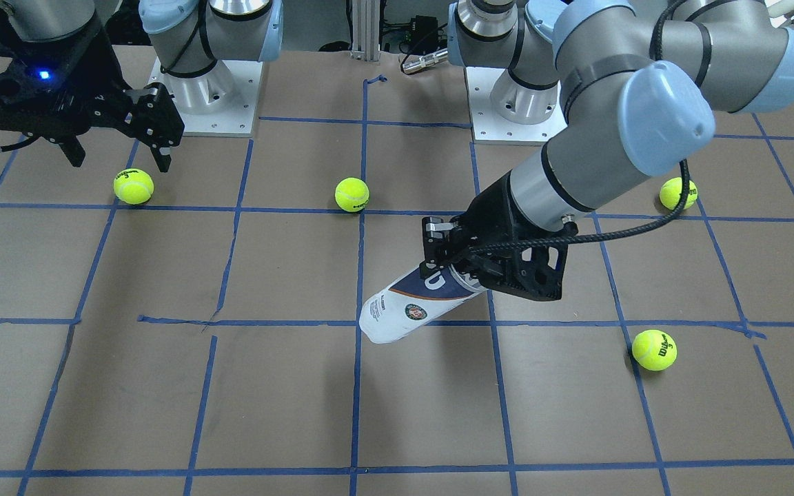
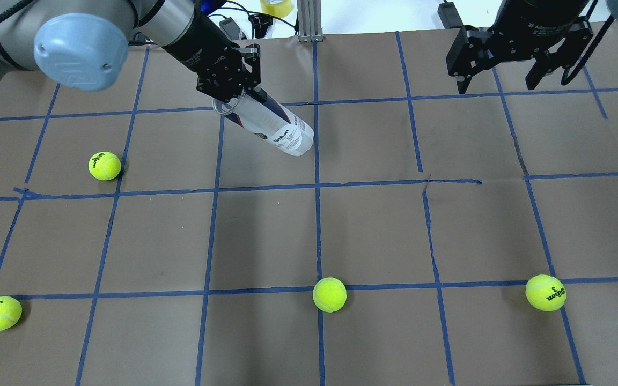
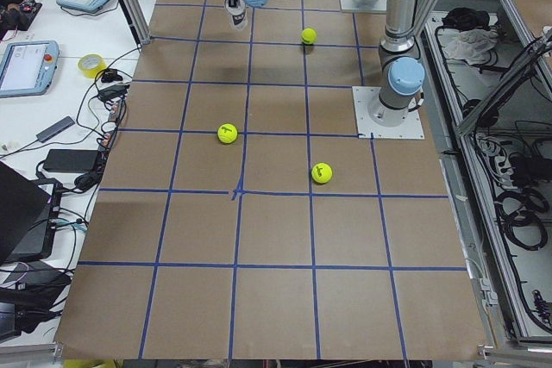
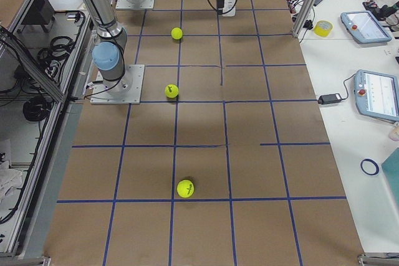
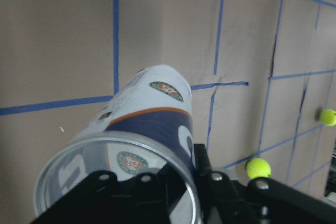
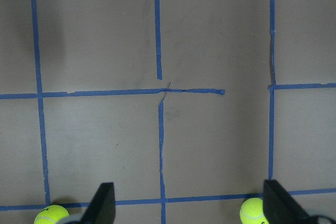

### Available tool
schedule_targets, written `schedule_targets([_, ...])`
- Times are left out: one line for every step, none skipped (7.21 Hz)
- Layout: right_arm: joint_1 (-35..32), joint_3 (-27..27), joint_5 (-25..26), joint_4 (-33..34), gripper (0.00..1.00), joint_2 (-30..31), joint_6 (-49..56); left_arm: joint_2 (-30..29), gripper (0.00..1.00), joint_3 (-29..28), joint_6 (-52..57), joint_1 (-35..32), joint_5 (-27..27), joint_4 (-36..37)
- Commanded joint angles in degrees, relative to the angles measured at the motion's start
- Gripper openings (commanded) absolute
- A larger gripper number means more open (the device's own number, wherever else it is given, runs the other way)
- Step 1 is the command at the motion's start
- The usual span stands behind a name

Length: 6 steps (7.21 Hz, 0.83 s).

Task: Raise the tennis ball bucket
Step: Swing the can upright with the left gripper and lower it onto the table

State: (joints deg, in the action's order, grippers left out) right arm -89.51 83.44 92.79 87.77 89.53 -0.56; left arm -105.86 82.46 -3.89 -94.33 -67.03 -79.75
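Front view, left pincer (image 1: 453, 265): pinching the open end of the tennis ball bucket (image 1: 411, 311).
Front view, tennis ball bucket: held at a slant with the open end up in the pincer and the closed end lower. It hangs over a crossing of blue tape lines (image 1: 362, 275) near the middle of the table (image 1: 163, 399). The low end is clear of the table.
Front view, right pincer (image 1: 118, 157): spread with nothing between its fingers, above the table just beside the corner ball (image 1: 134, 187).
Front view, other balls: the middle ball (image 1: 352, 194), the far-side ball (image 1: 678, 193) and the near ball (image 1: 654, 350) lie on the table, all apart from the bucket.
Overhead view, bucket: clear rim at the left pincer, with the white label and dark lettering toward the free end.
Overhead view, right pincer: fingers apart, well away from the bucket.
Left side view: bucket and left pincer are small at the far end, so no detail can be read.
Right side view: the same, too small to read.
Left wrist view: the clear rim, navy band, orange stripe and round emblem fill the lower left. A finger presses the outside wall.
Right wrist view: two fingertips stand wide apart, with taped table between them.
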Motion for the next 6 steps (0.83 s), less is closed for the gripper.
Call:
schedule_targets([0.04, 0.05, 0.02, 0.03, 1.0, -0.05, -0.14, -2.5, 0.0, -3.09, -0.59, -6.54, -20.08, 0.57])
schedule_targets([0.04, 0.05, 0.2, 0.03, 1.0, -0.05, -0.31, -4.08, 0.0, -3.35, -0.33, -7.0, -21.29, 1.34])
schedule_targets([0.04, 0.14, 0.2, 0.03, 1.0, -0.05, -0.4, -6.53, 0.0, -5.27, 1.93, -7.18, -24.95, 1.7])
schedule_targets([0.04, 0.66, 0.11, 0.12, 1.0, -0.05, -0.4, -9.25, 0.0, -8.16, 3.17, -8.22, -25.95, 1.7])
schedule_targets([0.04, 1.02, 0.11, 1.86, 1.0, -0.05, -0.4, -10.76, 0.0, -9.84, 5.01, -9.02, -26.04, 1.7])
schedule_targets([0.04, 1.28, 0.2, 2.05, 1.0, 0.12, -0.4, -12.08, 0.0, -10.03, 6.16, -10.07, -26.05, 3.44])
